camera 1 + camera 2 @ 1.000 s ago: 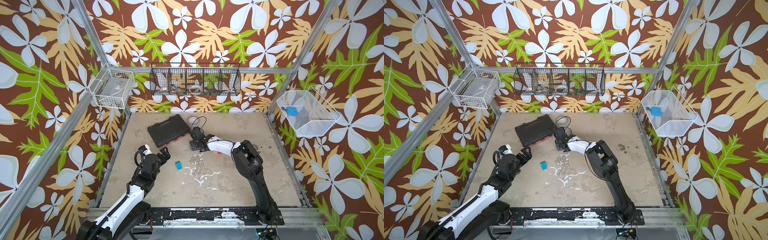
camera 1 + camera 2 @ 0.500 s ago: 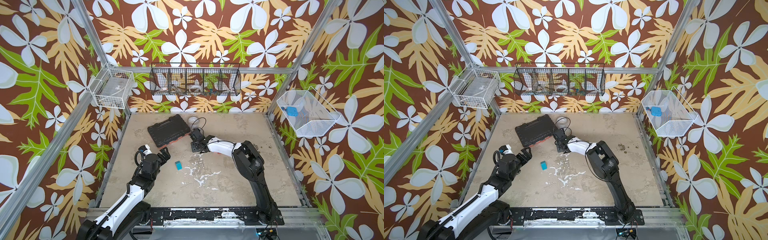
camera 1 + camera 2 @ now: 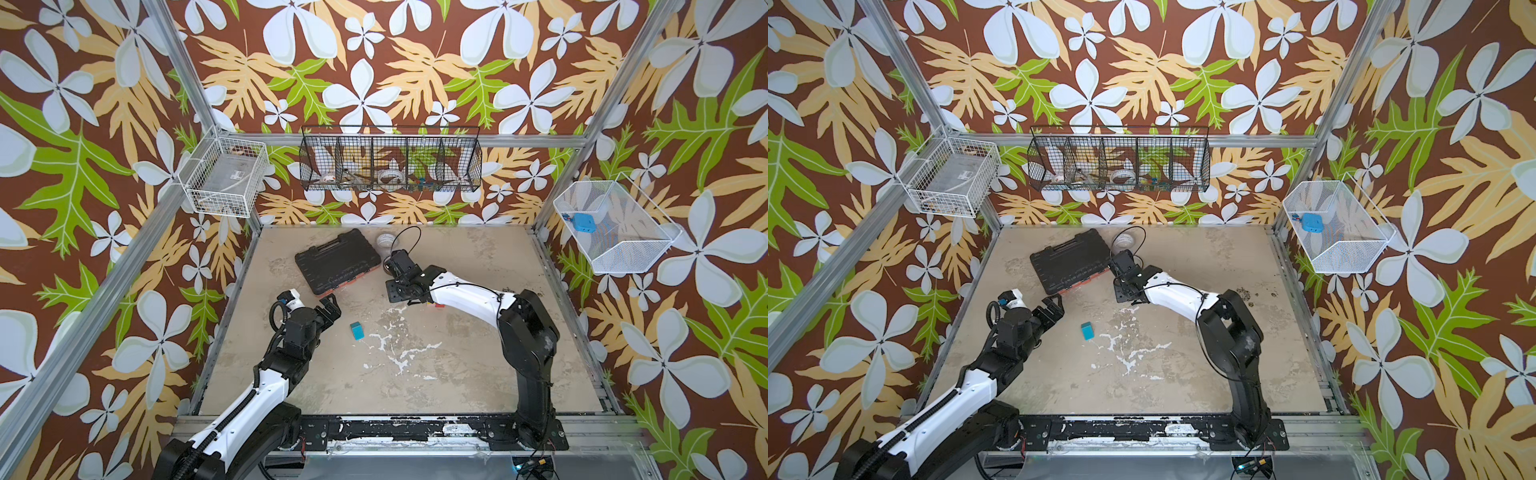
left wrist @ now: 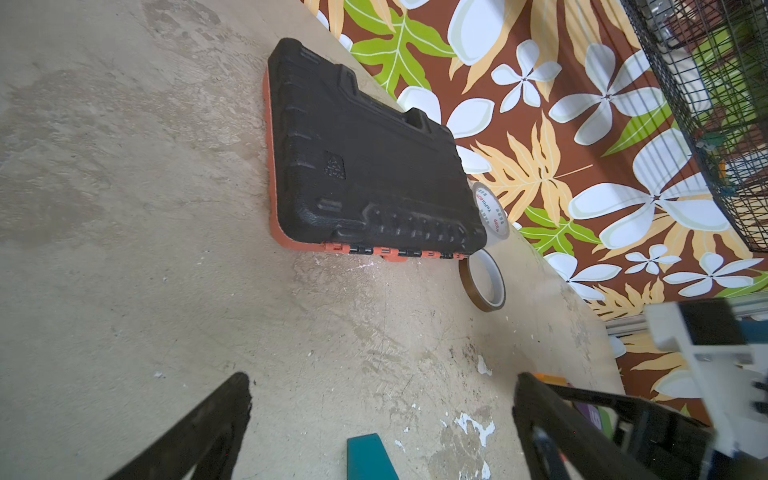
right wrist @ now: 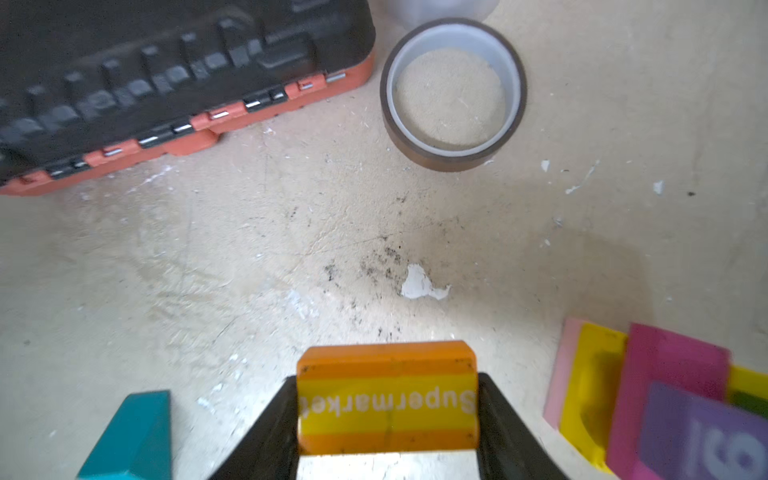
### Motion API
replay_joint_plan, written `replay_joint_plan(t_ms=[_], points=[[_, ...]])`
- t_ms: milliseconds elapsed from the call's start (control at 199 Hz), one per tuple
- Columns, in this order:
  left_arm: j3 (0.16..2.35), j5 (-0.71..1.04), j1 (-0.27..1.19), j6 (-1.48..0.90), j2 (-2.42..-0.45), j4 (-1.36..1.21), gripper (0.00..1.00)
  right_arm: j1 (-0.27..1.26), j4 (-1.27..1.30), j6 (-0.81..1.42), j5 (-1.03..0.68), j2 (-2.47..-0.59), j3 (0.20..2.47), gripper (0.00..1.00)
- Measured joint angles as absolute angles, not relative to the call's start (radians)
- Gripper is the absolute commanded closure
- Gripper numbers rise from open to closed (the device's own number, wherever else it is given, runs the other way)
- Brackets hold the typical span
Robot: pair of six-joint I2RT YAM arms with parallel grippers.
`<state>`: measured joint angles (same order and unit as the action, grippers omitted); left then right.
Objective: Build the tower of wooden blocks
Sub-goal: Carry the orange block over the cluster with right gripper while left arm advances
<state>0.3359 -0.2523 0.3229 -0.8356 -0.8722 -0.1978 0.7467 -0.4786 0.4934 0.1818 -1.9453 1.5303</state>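
Note:
My right gripper [image 5: 387,390] is shut on an orange wood block [image 5: 386,415] with a yellow "Supermarket" band, one black finger on each end. It is low over the table [image 3: 397,293], just left of the white forearm. A teal block [image 3: 356,331] [image 3: 1087,331] lies on the table between the arms and shows in both wrist views [image 5: 133,436] [image 4: 368,457]. The tower [image 5: 665,395] is beside the held block, with pink, yellow, magenta and a purple "9" face showing; in both top views my right arm mostly hides it. My left gripper [image 3: 328,305] [image 4: 382,415] is open and holds nothing, short of the teal block.
A black tool case [image 3: 337,261] with an orange rim lies at the back left. Two tape rolls sit by it, a white one [image 3: 386,241] and a brown one [image 5: 453,95]. Wire baskets hang on the walls [image 3: 390,160]. White paint flecks [image 3: 399,353] mark the table's middle.
My right gripper's jaws have drawn in onto the orange block and the wrist has risen. The left arm and the teal block have not moved.

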Motion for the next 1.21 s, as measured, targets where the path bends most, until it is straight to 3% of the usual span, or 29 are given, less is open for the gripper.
replay_joint_plan(t_ms=[261, 497, 663, 854, 1205], points=[[0.456, -0.149, 0.323, -0.867, -0.865, -0.073, 0.00, 0.740, -0.488, 0.497, 0.214, -1.691, 1.409, 0.61], [0.640, 0.178, 0.321, -0.881, -0.980, 0.102, 0.00, 0.643, -0.479, 0.497, 0.209, -1.550, 1.304, 0.62], [0.856, 0.347, 0.321, -0.700, -1.060, 0.273, 0.00, 0.545, -0.471, 0.497, 0.175, -1.522, 1.238, 0.64], [0.867, 0.280, 0.321, -0.497, -1.060, 0.414, 0.00, 0.478, -0.470, 0.497, 0.154, -1.523, 1.211, 0.64], [0.826, 0.263, 0.323, -0.414, -1.088, 0.506, 0.07, 0.472, -0.466, 0.497, 0.134, -1.636, 1.261, 0.64]])
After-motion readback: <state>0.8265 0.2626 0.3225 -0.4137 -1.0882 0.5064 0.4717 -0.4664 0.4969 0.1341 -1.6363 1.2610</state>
